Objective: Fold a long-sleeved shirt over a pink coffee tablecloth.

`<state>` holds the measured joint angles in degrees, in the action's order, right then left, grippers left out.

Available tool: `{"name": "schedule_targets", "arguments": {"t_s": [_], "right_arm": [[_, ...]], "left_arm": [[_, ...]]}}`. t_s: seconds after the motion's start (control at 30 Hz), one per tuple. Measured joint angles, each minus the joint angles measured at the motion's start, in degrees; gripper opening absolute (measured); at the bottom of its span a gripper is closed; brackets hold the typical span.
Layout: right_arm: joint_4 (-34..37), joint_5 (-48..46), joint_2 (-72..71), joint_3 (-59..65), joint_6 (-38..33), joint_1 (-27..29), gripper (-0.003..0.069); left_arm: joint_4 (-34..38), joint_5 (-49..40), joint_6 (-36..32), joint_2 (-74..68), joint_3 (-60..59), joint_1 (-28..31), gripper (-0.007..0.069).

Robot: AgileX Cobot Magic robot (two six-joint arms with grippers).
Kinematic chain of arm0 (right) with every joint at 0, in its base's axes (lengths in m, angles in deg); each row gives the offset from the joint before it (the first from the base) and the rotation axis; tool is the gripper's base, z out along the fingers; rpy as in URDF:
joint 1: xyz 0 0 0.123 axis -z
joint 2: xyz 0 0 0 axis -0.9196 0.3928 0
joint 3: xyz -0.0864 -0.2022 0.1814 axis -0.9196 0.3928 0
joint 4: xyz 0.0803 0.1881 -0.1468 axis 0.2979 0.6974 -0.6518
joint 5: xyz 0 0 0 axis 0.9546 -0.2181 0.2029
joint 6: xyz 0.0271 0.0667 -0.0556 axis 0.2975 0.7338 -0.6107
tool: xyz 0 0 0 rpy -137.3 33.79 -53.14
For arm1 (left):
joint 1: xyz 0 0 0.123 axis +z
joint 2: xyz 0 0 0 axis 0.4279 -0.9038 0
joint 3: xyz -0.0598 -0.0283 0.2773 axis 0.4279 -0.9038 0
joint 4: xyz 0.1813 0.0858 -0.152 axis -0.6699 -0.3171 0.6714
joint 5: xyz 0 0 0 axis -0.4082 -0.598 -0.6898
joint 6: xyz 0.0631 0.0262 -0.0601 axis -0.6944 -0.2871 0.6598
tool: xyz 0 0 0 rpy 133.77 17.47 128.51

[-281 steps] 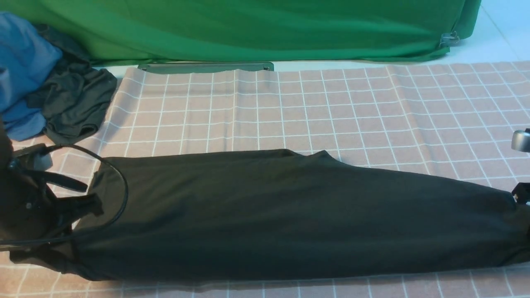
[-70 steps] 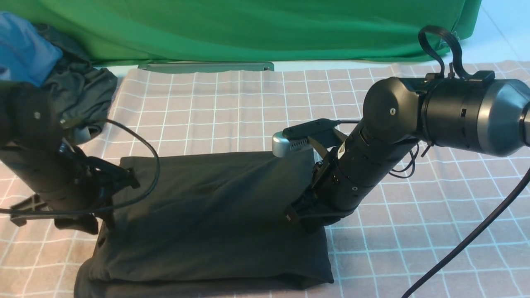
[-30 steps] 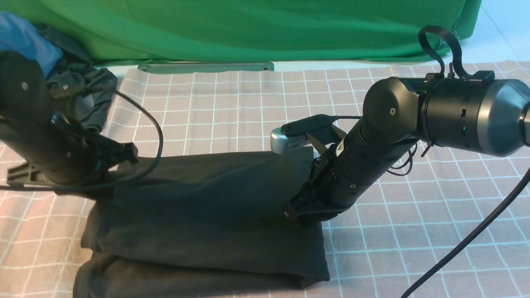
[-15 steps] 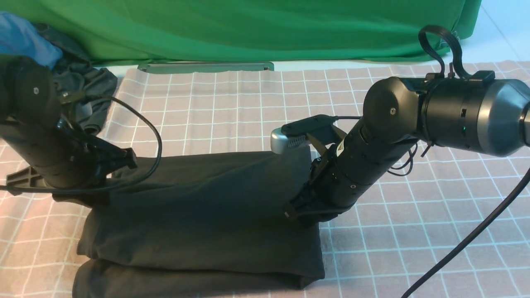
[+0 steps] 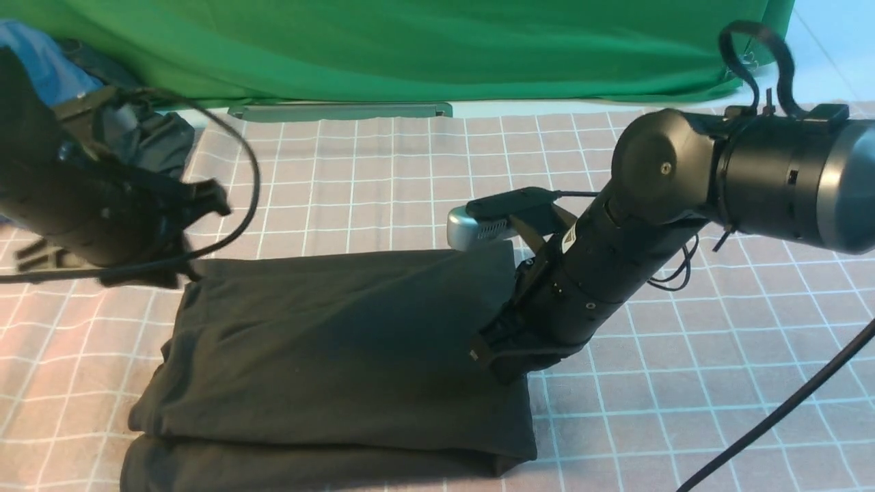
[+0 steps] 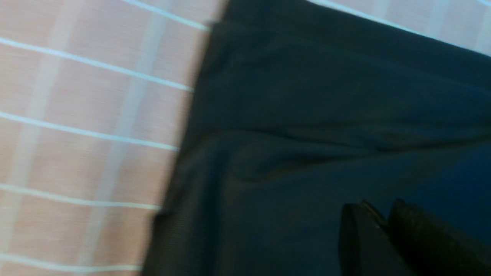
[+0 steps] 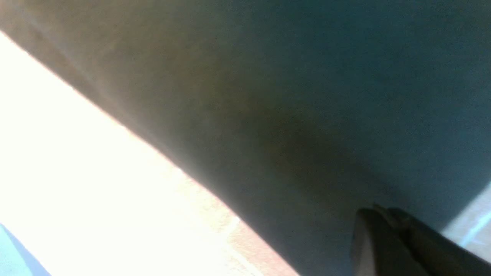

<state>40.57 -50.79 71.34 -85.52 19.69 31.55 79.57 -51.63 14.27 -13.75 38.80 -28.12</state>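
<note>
Left hand (image 5: 195, 236) in the front view has lifted up and back off the long-sleeved shirt (image 5: 335, 362) since half a second ago, so that side's fold looks released; the shirt now lies as a compact stacked rectangle on the pink coffee tablecloth (image 5: 410, 178). Right hand (image 5: 502, 359) is moving, arm angled down, tip at the shirt's right edge. Left wrist view: left hand (image 6: 383, 234) fingers together, empty, hovering over the shirt's edge and tablecloth. Right wrist view: right hand (image 7: 385, 222) fingers together; can't tell whether fabric is pinched. Judgement: fold near done, right release pending.
</note>
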Motion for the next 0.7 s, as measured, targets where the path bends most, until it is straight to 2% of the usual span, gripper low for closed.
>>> {"name": "schedule_targets", "arguments": {"t_s": [0.13, 0.27, 0.4, 0.7], "right_arm": [[0.36, 0.51, 1.60, 0.00, -0.13, -2.34, 0.0038], [0.30, 0.33, 4.92, 0.00, 0.29, -3.51, 0.0038], [-2.76, -0.55, 7.27, 1.22, 3.82, -3.51, 0.0040], [-5.15, -3.05, 3.86, 2.94, 5.23, -3.45, 0.0042]], "left_arm": [[6.36, 3.37, -3.91, -1.75, -4.27, -0.05, 0.0011], [6.58, 6.57, -4.59, -5.30, -8.56, -0.05, 0.0011], [5.28, 7.60, -4.42, -8.09, -12.29, -0.05, 0.0011], [3.62, 9.58, -2.62, -5.94, -13.93, -0.05, 0.0013]]}}
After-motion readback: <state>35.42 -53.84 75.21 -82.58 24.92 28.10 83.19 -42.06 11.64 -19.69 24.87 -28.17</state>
